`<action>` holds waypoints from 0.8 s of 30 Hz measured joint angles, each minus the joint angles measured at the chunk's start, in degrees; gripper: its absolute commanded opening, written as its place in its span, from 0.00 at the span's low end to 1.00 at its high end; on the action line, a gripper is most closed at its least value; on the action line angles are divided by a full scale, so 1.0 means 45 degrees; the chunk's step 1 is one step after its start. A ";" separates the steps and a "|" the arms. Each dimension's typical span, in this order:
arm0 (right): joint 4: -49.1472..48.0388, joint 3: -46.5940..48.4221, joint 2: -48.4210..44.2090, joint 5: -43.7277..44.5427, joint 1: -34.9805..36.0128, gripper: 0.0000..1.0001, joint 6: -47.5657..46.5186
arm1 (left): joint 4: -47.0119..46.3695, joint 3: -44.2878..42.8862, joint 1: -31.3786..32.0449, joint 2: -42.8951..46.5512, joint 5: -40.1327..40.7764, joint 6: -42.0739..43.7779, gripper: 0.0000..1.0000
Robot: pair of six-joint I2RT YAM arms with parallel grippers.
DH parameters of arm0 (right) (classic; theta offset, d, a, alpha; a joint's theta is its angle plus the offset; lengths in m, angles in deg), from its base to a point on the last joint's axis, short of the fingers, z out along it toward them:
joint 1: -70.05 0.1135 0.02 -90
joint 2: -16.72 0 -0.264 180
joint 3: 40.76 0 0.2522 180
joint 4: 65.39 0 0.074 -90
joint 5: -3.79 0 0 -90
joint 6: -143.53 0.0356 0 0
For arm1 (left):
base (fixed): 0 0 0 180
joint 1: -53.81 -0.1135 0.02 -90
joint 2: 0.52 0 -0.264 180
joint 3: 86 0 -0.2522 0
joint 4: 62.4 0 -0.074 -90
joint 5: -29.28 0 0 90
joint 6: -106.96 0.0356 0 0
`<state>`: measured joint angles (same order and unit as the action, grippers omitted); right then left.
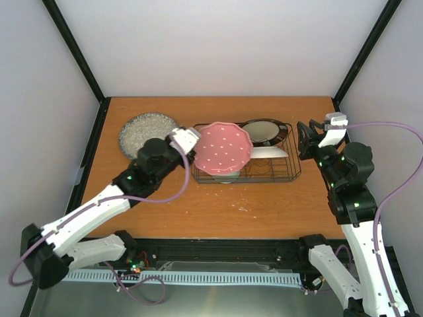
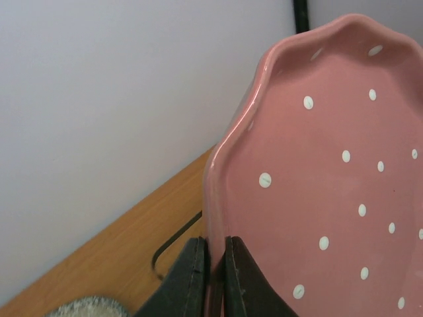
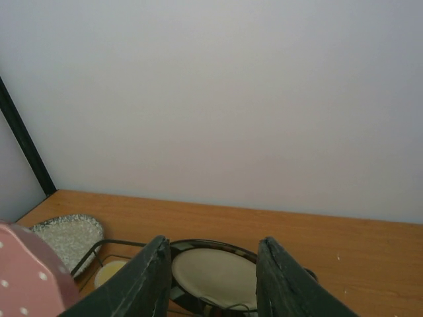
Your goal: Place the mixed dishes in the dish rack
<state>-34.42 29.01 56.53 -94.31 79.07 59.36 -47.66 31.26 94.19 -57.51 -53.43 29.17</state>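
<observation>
I'm holding the pink, white-dotted scalloped plate [image 1: 223,148] tilted over the left end of the black wire dish rack [image 1: 284,173] at centre frame, my left tool [image 2: 213,264] pinching its rim. My right tool [image 3: 213,246] is hanging spread at the right edge.

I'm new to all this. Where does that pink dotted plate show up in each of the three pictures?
Top view: the pink plate is in the middle, tilted up over the left end of the rack.
Left wrist view: it fills the right half, its edge pinched in the left gripper.
Right wrist view: only a bit shows, in the bottom-left corner.
Shared landmark: the speckled grey plate.
</observation>
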 measured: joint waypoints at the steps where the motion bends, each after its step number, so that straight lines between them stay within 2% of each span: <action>1: 0.0063 -0.0083 -0.0068 0.0058 0.0000 0.35 0.0015 | -0.0155 -0.0189 0.0471 -0.0495 0.0369 0.0398 0.01; 5: 0.0257 -0.0228 -0.0461 0.0291 0.0000 0.34 0.0000 | -0.0928 -0.0534 0.1608 -0.1817 0.1511 0.1588 0.01; 10: 0.0262 -0.0238 -0.0709 0.0481 0.0000 0.33 -0.0087 | -0.2812 -0.0325 0.2433 -0.2069 0.2812 0.3390 0.01; 16: 0.0233 -0.0597 -0.0719 0.0627 0.0000 0.32 -0.0087 | -0.5969 0.0175 0.3526 -0.2443 0.2948 0.5498 0.01; 24: 0.0238 -0.0811 -0.0962 0.0874 0.0000 0.32 -0.0185 | -0.6975 0.0680 0.5197 -0.3177 0.2866 0.7096 0.01</action>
<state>-33.34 25.36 52.20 -90.37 79.07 58.52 -79.05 34.32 117.58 -71.81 -40.53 61.10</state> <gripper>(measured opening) 0.322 0.056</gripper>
